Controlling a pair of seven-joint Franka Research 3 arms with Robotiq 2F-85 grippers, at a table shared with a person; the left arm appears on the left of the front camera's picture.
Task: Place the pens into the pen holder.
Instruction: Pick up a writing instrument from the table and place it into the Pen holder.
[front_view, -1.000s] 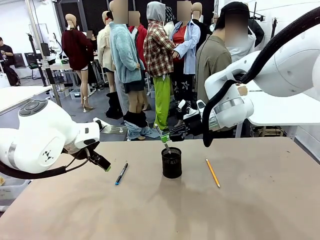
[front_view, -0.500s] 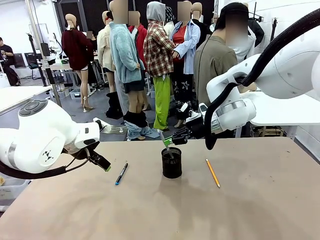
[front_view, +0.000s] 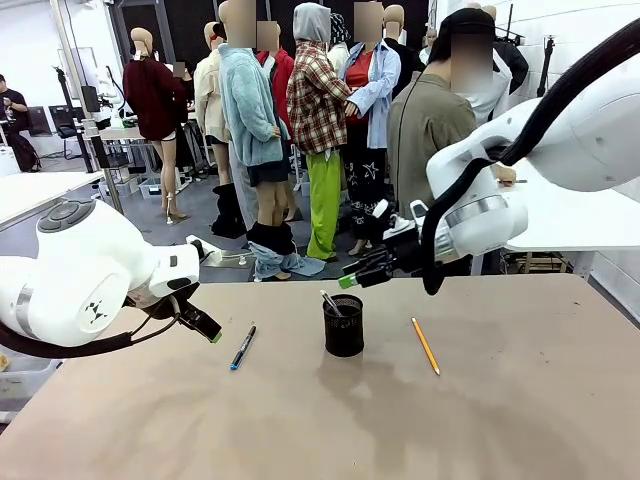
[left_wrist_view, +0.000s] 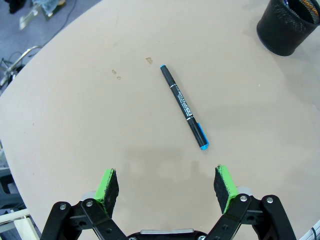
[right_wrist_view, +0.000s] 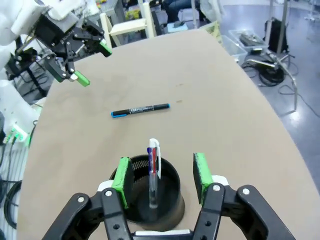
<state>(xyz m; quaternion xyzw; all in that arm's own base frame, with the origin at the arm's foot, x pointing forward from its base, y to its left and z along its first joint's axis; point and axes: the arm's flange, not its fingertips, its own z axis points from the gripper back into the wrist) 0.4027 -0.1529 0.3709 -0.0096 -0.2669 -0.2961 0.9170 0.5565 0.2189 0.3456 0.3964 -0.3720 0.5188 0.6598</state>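
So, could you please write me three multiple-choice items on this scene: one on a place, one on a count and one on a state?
1. Where does the yellow pencil lie?
A) in the pen holder
B) in a gripper
C) on the table, on the holder's right-arm side

2. How many pens stand in the pen holder?
A) one
B) none
C) three

3. How is the right gripper?
A) shut on the yellow pencil
B) open above the pen holder
C) shut on the holder's rim

Answers:
1 C, the pencil lies flat on the table beside the holder.
2 A, a single silvery-white pen leans inside.
3 B, its green pads stand apart, gripping nothing.
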